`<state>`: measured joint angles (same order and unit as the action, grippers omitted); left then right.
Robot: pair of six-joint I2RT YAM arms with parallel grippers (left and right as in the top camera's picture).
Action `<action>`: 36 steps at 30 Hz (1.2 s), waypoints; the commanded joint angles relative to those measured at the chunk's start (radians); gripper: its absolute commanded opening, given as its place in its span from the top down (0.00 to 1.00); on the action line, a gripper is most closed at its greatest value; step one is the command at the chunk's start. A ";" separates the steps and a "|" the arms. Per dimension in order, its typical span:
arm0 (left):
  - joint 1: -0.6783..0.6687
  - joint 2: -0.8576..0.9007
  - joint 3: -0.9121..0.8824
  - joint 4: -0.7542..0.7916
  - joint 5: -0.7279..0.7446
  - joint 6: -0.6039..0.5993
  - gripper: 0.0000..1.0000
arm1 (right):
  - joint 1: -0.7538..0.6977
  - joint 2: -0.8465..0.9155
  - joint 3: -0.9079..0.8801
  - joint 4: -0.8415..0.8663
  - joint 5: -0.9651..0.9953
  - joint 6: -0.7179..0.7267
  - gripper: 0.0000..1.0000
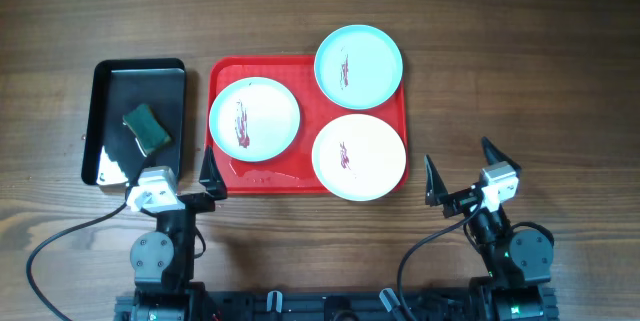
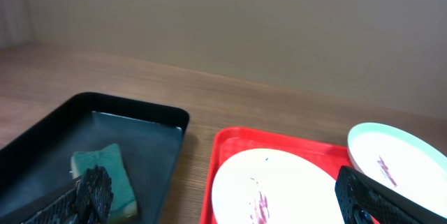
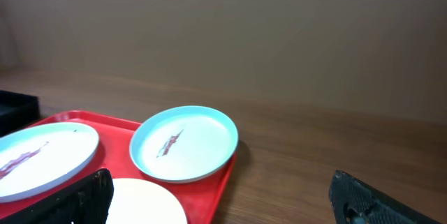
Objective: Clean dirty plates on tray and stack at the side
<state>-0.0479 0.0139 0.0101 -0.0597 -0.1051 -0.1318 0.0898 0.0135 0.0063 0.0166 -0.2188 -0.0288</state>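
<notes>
The red tray (image 1: 305,176) lies in the middle of the table and holds three plates with red smears. A white plate (image 1: 254,119) is at its left, a pale aqua plate (image 1: 358,66) at its far right, and a white plate (image 1: 358,157) at its near right. My left gripper (image 1: 170,183) is open and empty near the tray's near left corner. My right gripper (image 1: 465,171) is open and empty, to the right of the tray. The left wrist view shows the left white plate (image 2: 279,189) and the aqua plate (image 2: 398,161). The right wrist view shows the aqua plate (image 3: 184,144).
A glossy black tray (image 1: 112,91) stands left of the red tray and holds a green sponge (image 1: 147,128). The sponge also shows in the left wrist view (image 2: 112,175). Bare wooden table (image 1: 520,81) lies right of the red tray.
</notes>
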 commanded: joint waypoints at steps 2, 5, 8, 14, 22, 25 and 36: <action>0.002 -0.002 0.022 -0.020 0.119 0.000 0.00 | -0.003 0.045 0.043 0.001 -0.175 -0.011 0.00; 0.002 0.066 0.143 -0.075 0.119 0.000 0.00 | -0.003 0.172 0.159 -0.023 -0.233 0.004 0.00; 0.002 0.227 0.350 -0.174 0.158 -0.003 0.00 | -0.003 0.354 0.313 -0.045 -0.295 0.006 0.00; 0.002 0.797 1.051 -0.705 0.192 -0.028 0.00 | -0.003 0.772 0.827 -0.400 -0.351 0.002 0.00; 0.002 1.229 1.498 -1.013 0.528 -0.040 0.00 | -0.003 1.057 1.085 -0.462 -0.376 0.053 0.00; 0.001 1.273 1.498 -1.015 0.528 -0.040 0.00 | 0.019 1.214 1.151 -0.465 -0.406 0.139 0.00; 0.311 1.345 1.498 -1.213 0.102 -0.323 0.00 | 0.423 1.905 1.698 -0.769 -0.163 0.211 0.00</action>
<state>0.1352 1.3144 1.4963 -1.2518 0.0925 -0.4355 0.4557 1.8236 1.6852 -0.7700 -0.4328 0.1471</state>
